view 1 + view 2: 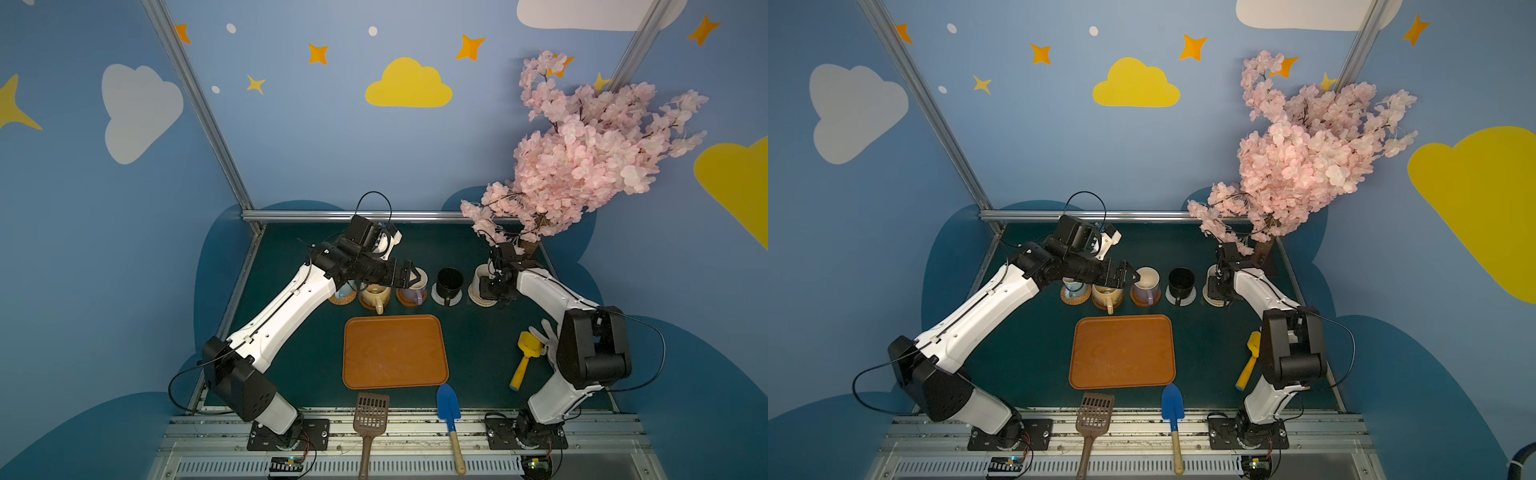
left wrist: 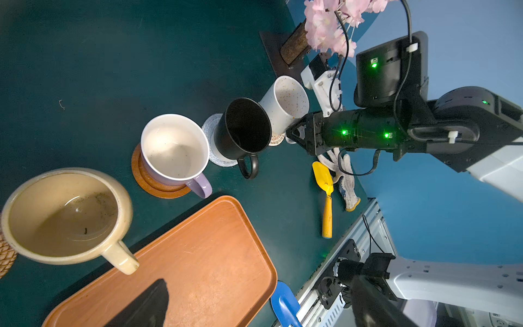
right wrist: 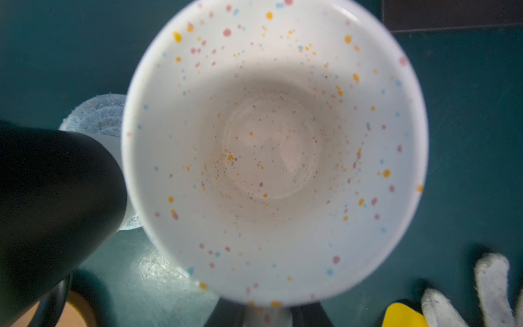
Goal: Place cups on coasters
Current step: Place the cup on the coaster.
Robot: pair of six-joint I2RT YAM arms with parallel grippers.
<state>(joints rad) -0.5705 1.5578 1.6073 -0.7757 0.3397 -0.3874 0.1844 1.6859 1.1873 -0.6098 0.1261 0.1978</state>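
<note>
The right gripper (image 2: 294, 133) is clamping shut on the handle (image 3: 267, 315) of the cream speckled mug (image 3: 268, 141), which is standing at the right end of the row of cups. The mug is sitting upright, its long axis vertical, directly over the rope coaster (image 1: 478, 301). The coaster's edge is peeking out under the base in both top views. Whether the base is fully resting on it or hanging just above cannot be told from these angles.

The handle is pointing back toward the robot's side, straight into the fingers, so the right arm is plainly the nearer one. The left gripper (image 1: 413, 277) is hovering with its jaws spread wide and empty above the lavender mug (image 2: 175, 150), well apart from the cream one.

The black mug (image 2: 243, 127) is standing just beside the cream mug on its left. The likely next move is letting go and drawing back along the handle's line, since sliding sideways risks nudging that neighbour.
</note>
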